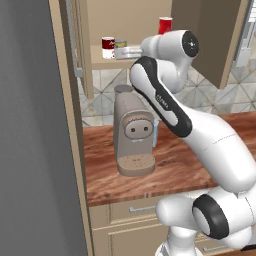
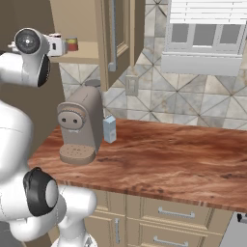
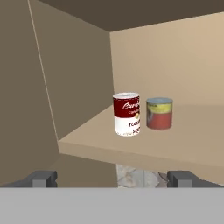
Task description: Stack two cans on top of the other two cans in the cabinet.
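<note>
Kitchen wall cabinet [image 3: 78, 78] with its shelf [image 3: 183, 144] before the raised arm.

Wood-grain surface [image 2: 183, 154] below carries a tan coffee machine [image 1: 131, 131]. On the shelf, the dark red can with a white lower band [image 3: 127, 113] stands just beside a greyish can with a yellow-and-red label [image 3: 159, 113], apart from it. A bright red can [image 1: 165, 25] sits higher in the cabinet. The pincer [image 3: 113, 178] hovers in front of the shelf edge, spread wide, holding nothing.
</note>
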Controlling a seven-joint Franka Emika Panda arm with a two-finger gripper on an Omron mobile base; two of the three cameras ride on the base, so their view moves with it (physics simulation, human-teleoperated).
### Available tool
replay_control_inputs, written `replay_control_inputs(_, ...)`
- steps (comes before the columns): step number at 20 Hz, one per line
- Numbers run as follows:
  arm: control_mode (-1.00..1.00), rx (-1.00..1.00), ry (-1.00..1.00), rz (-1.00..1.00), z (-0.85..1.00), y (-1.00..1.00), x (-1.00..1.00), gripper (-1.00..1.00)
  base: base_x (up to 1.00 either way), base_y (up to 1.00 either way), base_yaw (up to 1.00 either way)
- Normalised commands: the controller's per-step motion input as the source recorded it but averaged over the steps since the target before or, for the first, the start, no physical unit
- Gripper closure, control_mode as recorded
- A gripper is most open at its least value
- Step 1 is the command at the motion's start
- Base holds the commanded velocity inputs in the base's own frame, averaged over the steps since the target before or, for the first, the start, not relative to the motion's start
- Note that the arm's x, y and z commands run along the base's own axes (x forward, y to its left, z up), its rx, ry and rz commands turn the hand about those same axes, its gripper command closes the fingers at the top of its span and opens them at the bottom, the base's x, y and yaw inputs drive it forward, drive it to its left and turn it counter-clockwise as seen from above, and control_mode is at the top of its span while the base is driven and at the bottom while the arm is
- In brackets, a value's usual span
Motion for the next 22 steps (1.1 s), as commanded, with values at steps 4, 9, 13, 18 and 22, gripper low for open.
replay_control_inputs(4,-1.00,0.00,0.00,0.00,0.00,-0.01,0.19,-1.00,0.00,0.00,0.00)
replay_control_inputs(9,-1.00,0.00,0.00,0.00,0.00,-0.01,0.17,-1.00,0.00,0.00,0.00)
replay_control_inputs(13,-1.00,0.00,0.00,0.00,0.00,-0.03,0.28,-1.00,0.00,0.00,0.00)
replay_control_inputs(18,-1.00,0.00,0.00,-0.02,0.00,-0.04,0.27,-1.00,0.00,0.00,0.00)
replay_control_inputs(22,-1.00,0.00,0.00,0.00,0.00,-0.03,0.19,-1.00,0.00,0.00,0.00)
